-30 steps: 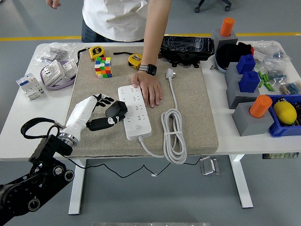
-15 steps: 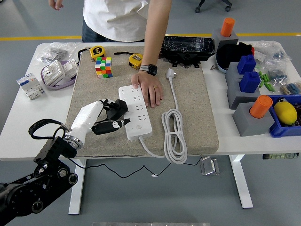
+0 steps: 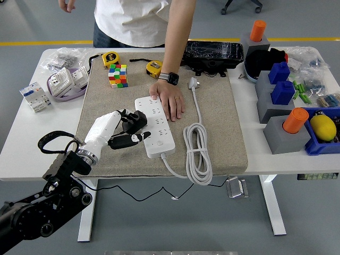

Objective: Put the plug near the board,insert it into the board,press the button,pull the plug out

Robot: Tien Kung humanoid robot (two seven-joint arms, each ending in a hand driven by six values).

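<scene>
A white power strip (image 3: 155,129) lies on the tan mat (image 3: 223,122) in the middle of the table. A person's hand (image 3: 170,102) presses flat on its far end. My left hand (image 3: 126,131) comes in from the lower left and is shut on a black plug (image 3: 136,120). It holds the plug against the strip's left edge, near its middle. The thumb (image 3: 132,139) points right, at the strip's left edge. I cannot see the plug's pins. The strip's white cable (image 3: 197,151) lies coiled to the right and ends in a white plug (image 3: 193,83).
A Rubik's cube (image 3: 117,75) and two yellow tape measures (image 3: 109,58) (image 3: 153,68) lie at the mat's far edge, with a black case (image 3: 212,53) beside them. Grey and blue blocks (image 3: 279,93) stand at the right. White boxes (image 3: 66,79) lie at the far left.
My left hand has moved right and a little away from me with the black plug, from beside the strip's near half to touching its left edge. The person's hand has stayed on the strip.
</scene>
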